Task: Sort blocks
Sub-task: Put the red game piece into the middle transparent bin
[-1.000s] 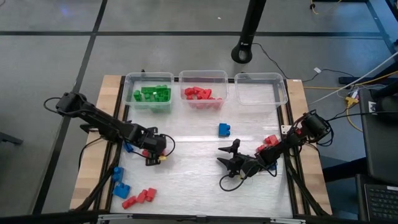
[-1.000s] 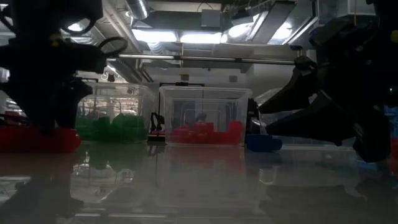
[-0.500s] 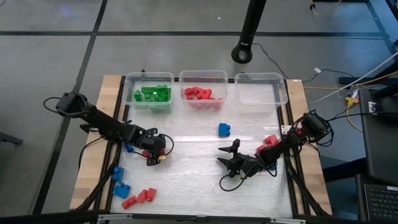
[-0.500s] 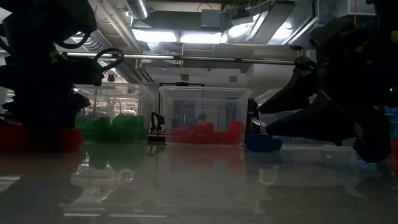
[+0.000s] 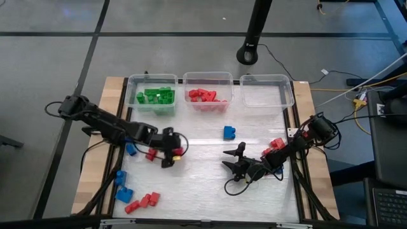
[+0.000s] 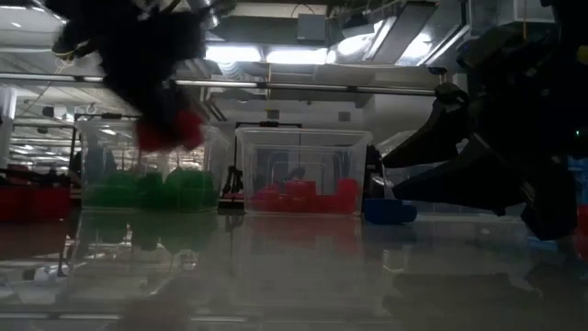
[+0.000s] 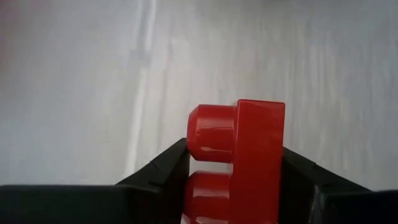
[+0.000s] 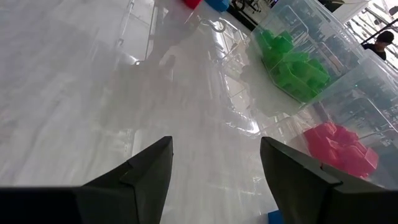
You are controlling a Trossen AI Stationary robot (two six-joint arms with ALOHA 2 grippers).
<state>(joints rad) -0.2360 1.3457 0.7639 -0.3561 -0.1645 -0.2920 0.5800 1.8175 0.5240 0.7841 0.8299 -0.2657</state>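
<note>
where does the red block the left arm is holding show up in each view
High view: red block left of centre, at the left end effector.
Low view: upper left, raised in front of the green bin, red block.
Left wrist view: lower centre, clamped between the fingers, red block.
Right wrist view: cannot tell.
Shared landmark: the green bin.

Three bins [image 5: 205,91] stand in a row along the far edge of the counter [image 5: 197,184], well beyond both sets of fingers. Between the left fingers [image 7: 161,171] sits one block [image 7: 239,163], lifted off the counter. A loose block [image 5: 229,132] lies between the right gripper [image 5: 231,160] and the bins. More blocks [image 5: 135,200] lie behind the left fingers, at the near-left corner.
</note>
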